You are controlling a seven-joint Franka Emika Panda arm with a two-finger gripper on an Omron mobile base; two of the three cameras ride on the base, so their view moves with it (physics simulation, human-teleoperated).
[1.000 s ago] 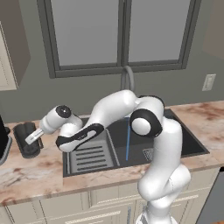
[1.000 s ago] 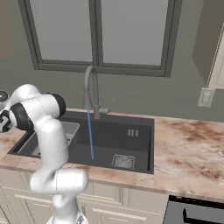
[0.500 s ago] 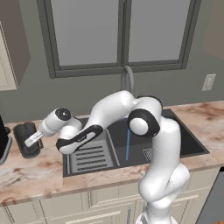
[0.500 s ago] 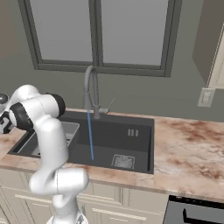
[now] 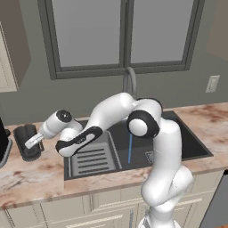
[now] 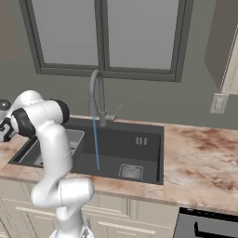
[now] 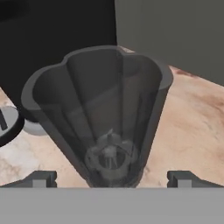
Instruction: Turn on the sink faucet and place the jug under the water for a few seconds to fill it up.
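Observation:
The jug (image 5: 23, 137), a dark grey translucent fluted cup, stands upright on the counter left of the sink (image 5: 189, 143). My gripper (image 5: 34, 141) is at its right side. In the hand view the jug (image 7: 105, 105) is close and centred, and my gripper (image 7: 112, 177) is open, one fingertip (image 7: 42, 178) on each side of its base and apart from it. The sink faucet (image 5: 129, 81) arches over the basin and the water (image 5: 130, 149) falls from it as a thin blue stream. From the right I see the faucet (image 6: 95, 93), the water (image 6: 95, 145) and the sink (image 6: 148, 158).
A black coffee machine (image 5: 2, 143) stands just left of the jug; in the hand view it is the black coffee machine (image 7: 57, 30) behind the jug. A slatted rack (image 5: 91, 159) lies in the sink's left half. The wall and window are close behind the counter.
The hand has barely shifted beside the jug. The water keeps running.

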